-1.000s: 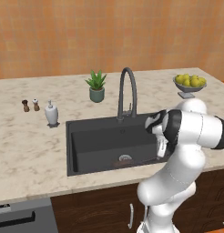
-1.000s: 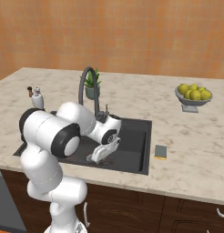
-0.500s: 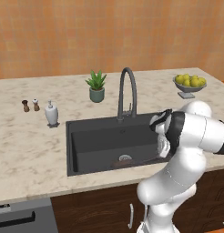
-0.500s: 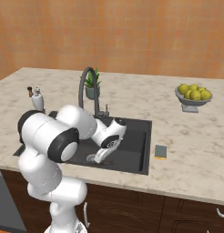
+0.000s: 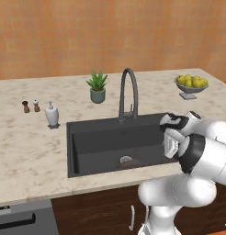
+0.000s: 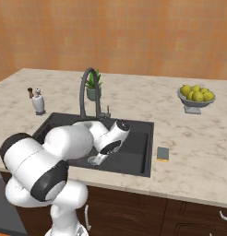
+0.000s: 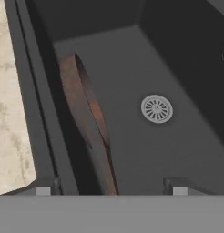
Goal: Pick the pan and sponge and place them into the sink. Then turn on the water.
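The hand view shows the pan (image 7: 84, 127) on edge inside the sink (image 7: 177, 150), against its wall beside the drain (image 7: 156, 108); the right base view hides it behind the arm. The fingers (image 7: 109, 189) are spread, the pan's rim between them. The sponge (image 6: 163, 153) lies on the bench (image 6: 198, 138) just right of the sink.

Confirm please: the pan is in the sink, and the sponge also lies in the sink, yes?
Not quite. The pan is in the sink, as the hand view shows, but the sponge lies on the counter to the right of the sink, as the right base view shows.
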Tool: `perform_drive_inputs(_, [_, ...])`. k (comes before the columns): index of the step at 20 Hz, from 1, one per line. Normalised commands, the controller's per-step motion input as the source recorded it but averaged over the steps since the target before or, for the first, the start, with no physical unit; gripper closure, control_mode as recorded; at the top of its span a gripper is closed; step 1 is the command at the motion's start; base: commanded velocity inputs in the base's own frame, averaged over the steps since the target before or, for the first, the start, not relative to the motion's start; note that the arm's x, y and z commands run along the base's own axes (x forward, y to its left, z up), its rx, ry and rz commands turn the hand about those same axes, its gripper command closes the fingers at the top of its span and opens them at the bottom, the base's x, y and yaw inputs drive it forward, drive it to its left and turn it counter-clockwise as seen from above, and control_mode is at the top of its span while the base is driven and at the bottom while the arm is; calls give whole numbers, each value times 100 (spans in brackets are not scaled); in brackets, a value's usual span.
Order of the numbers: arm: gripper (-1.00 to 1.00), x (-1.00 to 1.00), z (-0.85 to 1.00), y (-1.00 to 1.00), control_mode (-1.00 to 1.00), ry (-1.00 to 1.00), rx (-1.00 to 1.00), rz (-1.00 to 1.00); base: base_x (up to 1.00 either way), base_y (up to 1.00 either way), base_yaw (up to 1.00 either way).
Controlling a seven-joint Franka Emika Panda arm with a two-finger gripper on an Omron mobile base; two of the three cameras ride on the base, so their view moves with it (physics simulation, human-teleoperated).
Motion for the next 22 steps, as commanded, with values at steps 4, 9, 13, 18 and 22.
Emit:
perform_drive_inputs(4, [-100, -20, 100, 0, -100, 0, 2, 0, 0, 0, 0])
perform_drive_inputs(9, [-100, -35, 91, -21, -100, 0, 0, -4, 0, 0, 0])
perform_drive_inputs(13, [-100, -44, 55, -51, -100, 5, 0, -24, 0, 0, 0])
perform_drive_inputs(18, [-100, -31, 39, -74, -100, 4, 3, -44, 0, 0, 0])
perform_drive_inputs(22, [-100, -14, 37, -69, -100, 1, 1, -56, 0, 0, 0])
